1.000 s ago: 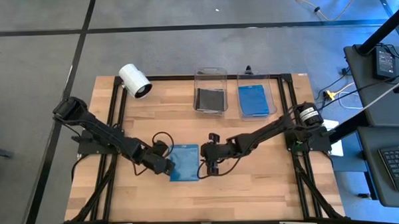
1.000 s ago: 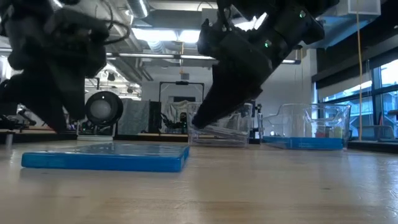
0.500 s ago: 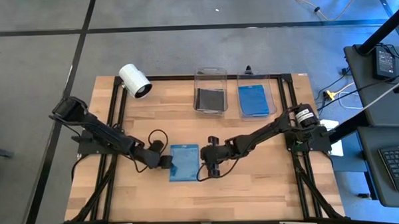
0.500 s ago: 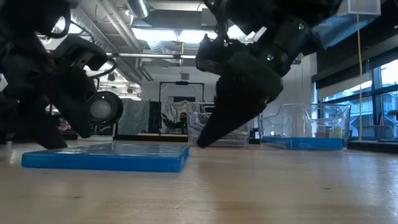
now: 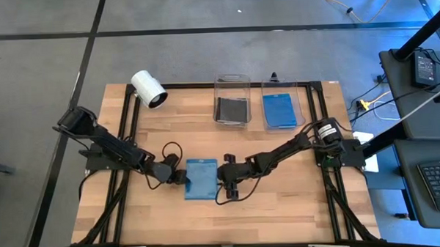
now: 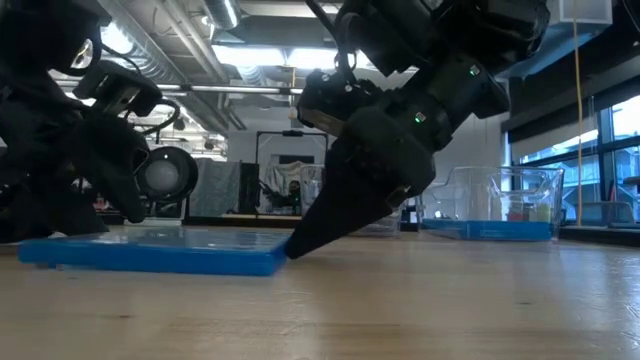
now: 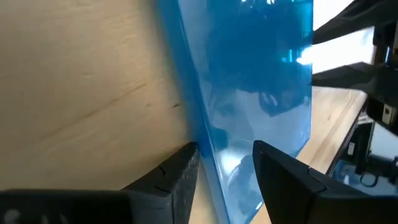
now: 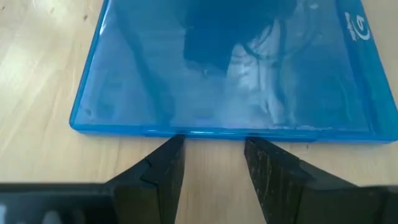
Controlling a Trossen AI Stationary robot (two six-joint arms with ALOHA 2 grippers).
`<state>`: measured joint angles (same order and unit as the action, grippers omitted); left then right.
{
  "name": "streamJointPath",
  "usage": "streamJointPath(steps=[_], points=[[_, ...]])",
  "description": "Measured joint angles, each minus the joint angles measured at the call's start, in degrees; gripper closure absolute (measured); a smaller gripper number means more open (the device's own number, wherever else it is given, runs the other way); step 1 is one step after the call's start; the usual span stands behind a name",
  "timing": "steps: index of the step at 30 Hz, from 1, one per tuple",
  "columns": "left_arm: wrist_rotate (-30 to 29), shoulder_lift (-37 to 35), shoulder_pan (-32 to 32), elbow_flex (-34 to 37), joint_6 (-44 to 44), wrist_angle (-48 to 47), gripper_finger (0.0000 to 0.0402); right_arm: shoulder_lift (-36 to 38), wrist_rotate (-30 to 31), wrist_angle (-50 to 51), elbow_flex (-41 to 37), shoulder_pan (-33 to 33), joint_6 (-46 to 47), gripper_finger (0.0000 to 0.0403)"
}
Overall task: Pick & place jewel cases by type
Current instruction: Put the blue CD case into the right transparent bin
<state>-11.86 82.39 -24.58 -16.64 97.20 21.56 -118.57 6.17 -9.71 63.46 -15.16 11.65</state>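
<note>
While lying flat, blue jewel case (image 5: 201,179) sits between both arms' fingers (image 8: 163,167).

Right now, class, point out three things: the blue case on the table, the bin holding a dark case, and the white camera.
blue case (image 5: 201,178), high view, middle of its lid.
bin with the dark case (image 5: 232,80), high view, far rim.
white camera (image 5: 148,89), high view, middle of its body.

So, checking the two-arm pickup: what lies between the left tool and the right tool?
The blue jewel case, flat on the table, lies between the left tool and right tool in the high view.
</note>
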Motion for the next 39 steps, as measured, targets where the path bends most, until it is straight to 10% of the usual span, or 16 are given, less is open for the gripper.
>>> streamJointPath(steps=[21, 29, 39], points=[[-9.9, 0.3, 0.2, 0.0, -20.2, 10.2, 0.0345, 4.3, 2.0, 7.4, 0.1, 0.1, -4.4, 0.0231], [-12.5, 0.4, 0.2, 0.1, -36.3, 21.0, 0.0353, 13.8, 17.0, 23.7, 0.1, -0.1, -1.4, 0.0231], [-16.6, 0.0, 1.8, -0.1, -74.7, 39.9, 0.0353, 27.7, 18.2, 29.9, 0.1, -0.1, -1.4, 0.0231]])
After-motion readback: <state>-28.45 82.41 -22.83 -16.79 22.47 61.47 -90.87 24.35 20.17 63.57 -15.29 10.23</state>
